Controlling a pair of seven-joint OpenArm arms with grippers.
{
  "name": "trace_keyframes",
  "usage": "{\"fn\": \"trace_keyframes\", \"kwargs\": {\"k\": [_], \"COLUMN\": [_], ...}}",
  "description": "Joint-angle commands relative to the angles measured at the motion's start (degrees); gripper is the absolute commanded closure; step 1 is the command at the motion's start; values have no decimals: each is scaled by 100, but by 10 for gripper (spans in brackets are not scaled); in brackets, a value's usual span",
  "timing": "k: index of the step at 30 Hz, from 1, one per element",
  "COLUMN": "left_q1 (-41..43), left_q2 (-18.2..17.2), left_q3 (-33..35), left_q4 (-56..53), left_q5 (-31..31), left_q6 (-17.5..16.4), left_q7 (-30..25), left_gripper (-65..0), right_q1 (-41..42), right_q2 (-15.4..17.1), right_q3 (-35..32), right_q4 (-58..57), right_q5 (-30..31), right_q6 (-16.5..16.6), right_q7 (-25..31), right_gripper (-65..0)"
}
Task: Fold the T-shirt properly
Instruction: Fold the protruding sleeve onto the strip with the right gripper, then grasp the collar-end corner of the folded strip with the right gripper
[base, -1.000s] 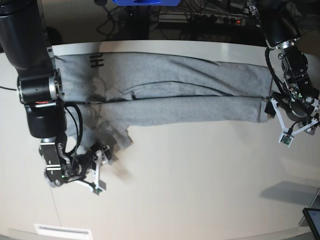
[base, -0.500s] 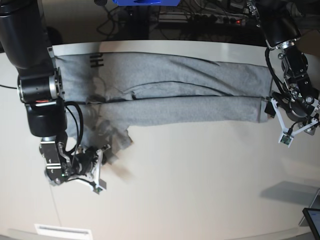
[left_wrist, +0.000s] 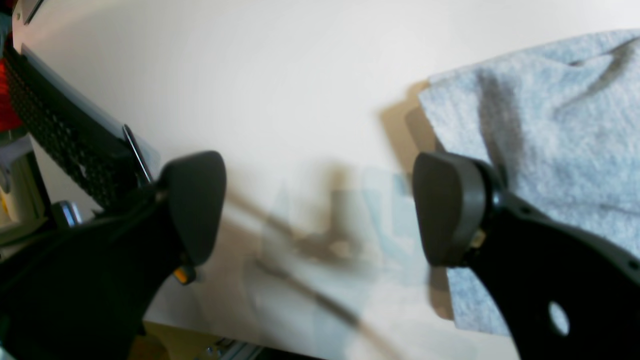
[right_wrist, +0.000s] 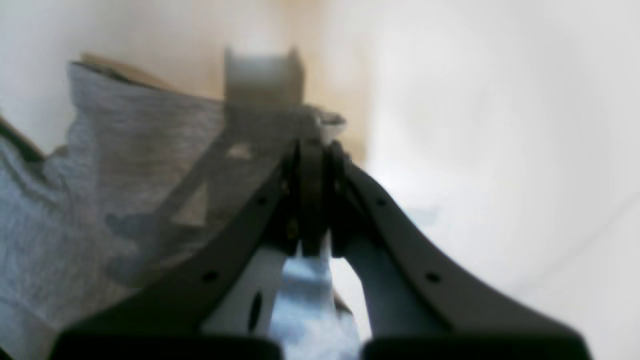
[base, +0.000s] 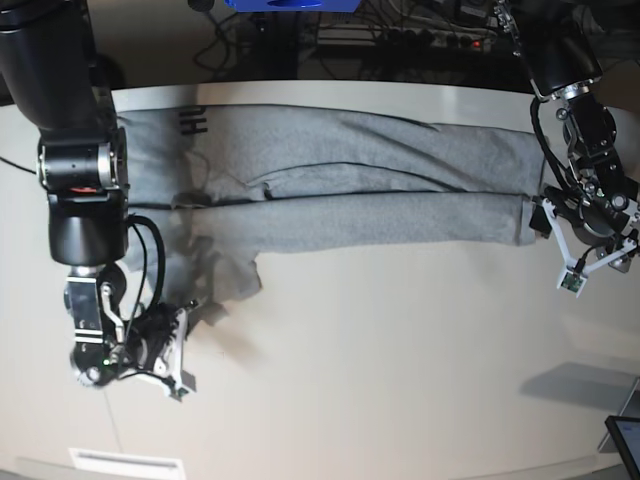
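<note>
The T-shirt (base: 350, 185) lies in a long folded band across the far half of the bench (base: 400, 380). The right wrist view shows the right end effector (right_wrist: 312, 150) clenched beside the shirt's edge, whether on cloth I cannot tell; the left end effector (left_wrist: 320, 210) gapes released at the shirt's other end.

The base view looks straight down from high above; both wrist views sit close behind their fingers, sharing the heather-grey cotton T-shirt (base: 350, 190) with it.
</note>
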Motion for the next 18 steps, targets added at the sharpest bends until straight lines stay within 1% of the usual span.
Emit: {"fn": "trace_keyframes", "kwargs": {"k": [1,3,8,9,12,16,18], "left_q1": [-109,-109,-109,-109,-118,-224,-276], "left_q2": [-92,-92,-92,-92,-92,-92,-92], "left_q3": [-20,-20,-20,-20,-20,-11,103], "left_q4": [74,65,65,65,3,-269,-471], "left_q5": [13,13,13,13,13,13,13], "left_q6": [40,40,40,40,40,40,40], "left_q7": [-74,-74,-83,-83,-83,-83,-83], "left_gripper": [-571,-571,-571,-571,-571,-571,-571], "right_q1": [103,-99,-627,-768,-1216,-1770,-2060], "right_q2": [6,-3,-29,-29,-29,-12,-12], "right_q3": [19,19,36,80,309,335,449], "right_q4": [382,1006,2149,2377,3045,3397,3573], "right_q5": [59,59,59,59,50,50,50], "right_q6": [14,14,14,14,14,14,14], "right_q7": [-82,-451,-1251,-1330,-1392,-1401,-1401], "right_gripper": [0,0,0,0,0,0,0]}}
